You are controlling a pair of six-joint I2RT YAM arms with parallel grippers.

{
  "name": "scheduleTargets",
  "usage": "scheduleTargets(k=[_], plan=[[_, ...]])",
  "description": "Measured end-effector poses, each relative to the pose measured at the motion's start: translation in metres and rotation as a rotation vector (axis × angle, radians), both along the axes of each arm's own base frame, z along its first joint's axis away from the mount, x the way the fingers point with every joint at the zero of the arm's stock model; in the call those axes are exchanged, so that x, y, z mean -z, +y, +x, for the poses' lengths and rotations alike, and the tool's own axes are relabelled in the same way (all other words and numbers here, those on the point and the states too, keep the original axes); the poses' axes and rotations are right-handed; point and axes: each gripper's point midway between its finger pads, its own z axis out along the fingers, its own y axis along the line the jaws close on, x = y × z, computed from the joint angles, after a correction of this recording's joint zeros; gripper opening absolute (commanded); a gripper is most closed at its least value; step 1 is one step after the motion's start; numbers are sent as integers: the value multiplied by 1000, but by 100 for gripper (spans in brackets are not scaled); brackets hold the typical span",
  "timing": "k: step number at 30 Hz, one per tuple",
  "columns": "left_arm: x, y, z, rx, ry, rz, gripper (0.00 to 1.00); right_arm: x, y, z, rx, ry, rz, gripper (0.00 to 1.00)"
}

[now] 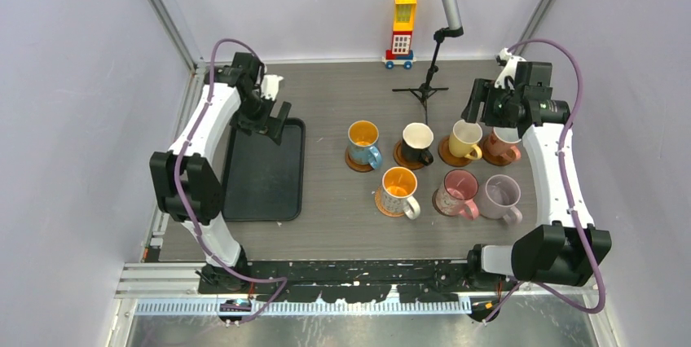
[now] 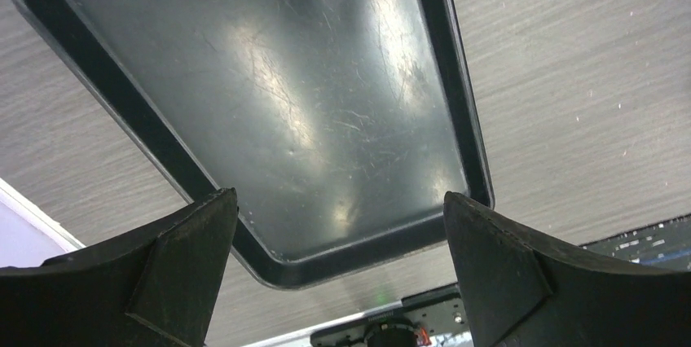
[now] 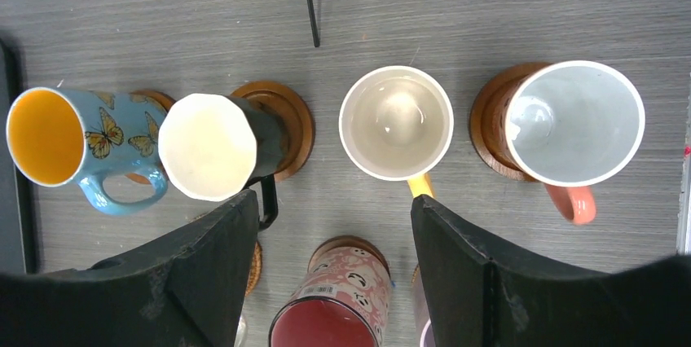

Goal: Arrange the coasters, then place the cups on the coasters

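a grey wood-grain desk [image 1: 342, 233] is seen carrying everything. the left arm [image 1: 208, 123] is bent over the far end of a black tray [image 1: 265, 200] that is laid on the desk's left side; its jaws are held wide apart above the tray, with nothing between them. the right arm [image 1: 554, 168] is reached over the back row of cups; its jaws are parted a good way and nothing is gripped, the yellow mug [image 3: 396, 122] being seen below the gap. a microphone stand [image 1: 424, 86] and a wheeled toy tower [image 1: 402, 31] are stood at the far edge. seven mugs are set upright in two rows right of the tray: at the back, from the left, the blue mug [image 1: 363, 142], the black mug [image 1: 418, 143], the yellow one and the pink mug [image 3: 574, 123]; in front, the white patterned mug [image 1: 399, 190], the patterned pink mug [image 1: 455, 192] and the lilac mug [image 1: 499, 196]. brown coasters [image 3: 285, 119] are seen under the first six; under the lilac mug it cannot be told.
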Motion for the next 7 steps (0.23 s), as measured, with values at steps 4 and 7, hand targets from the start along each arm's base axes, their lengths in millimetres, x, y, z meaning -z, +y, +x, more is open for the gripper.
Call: scheduleTargets(k=[4, 7], plan=[[-4, -1, 11, -7, -50, -2, 100, 0, 1, 0, -9, -2, 0, 74], [-5, -2, 15, -19, -68, -9, 100, 1, 2, -1, -13, -1, 2, 74]])
